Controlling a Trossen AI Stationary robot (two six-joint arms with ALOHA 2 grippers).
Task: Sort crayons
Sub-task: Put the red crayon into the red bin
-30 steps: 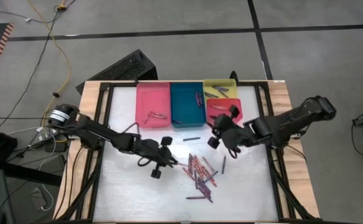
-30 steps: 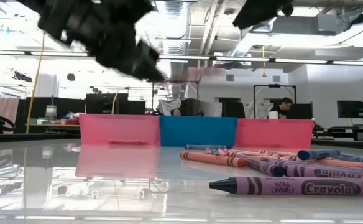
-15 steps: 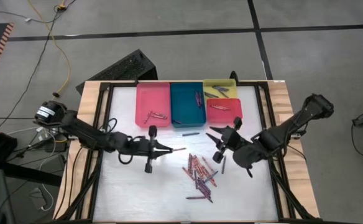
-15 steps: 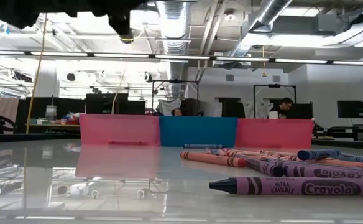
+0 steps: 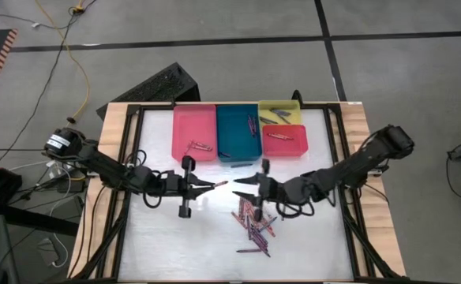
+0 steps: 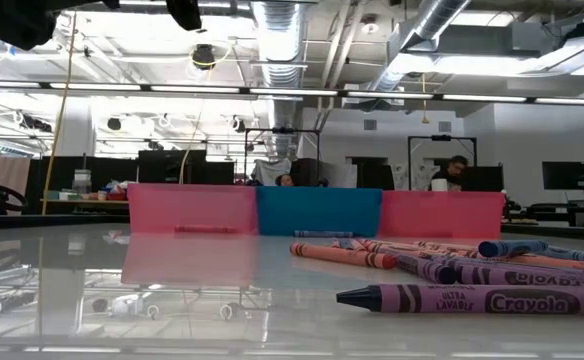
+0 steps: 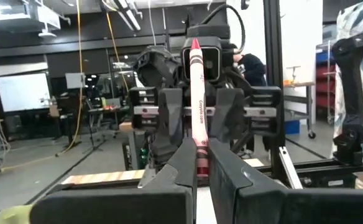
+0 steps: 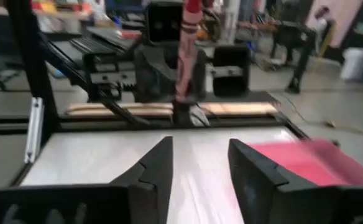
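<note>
Gripping a red crayon (image 5: 219,184) in pinched fingers, the left gripper (image 5: 204,185) hovers just before the teal tray (image 5: 237,132). Facing it, the right gripper (image 5: 241,182) stands spread and empty, beside the crayon's tip.

My left gripper (image 5: 207,184) is clamped on a red crayon (image 5: 220,183) that sticks out toward my right gripper (image 5: 242,182), whose fingers stand apart just beyond the crayon's tip, the two facing each other over the white table (image 5: 159,237). Just below and to the right of that meeting point lies the loose pile of crayons (image 5: 254,221). Behind us sit the pink tray (image 5: 194,126), the teal tray (image 5: 238,130), the yellow tray (image 5: 279,109) and the red tray (image 5: 284,140), each with a few crayons in it.
</note>
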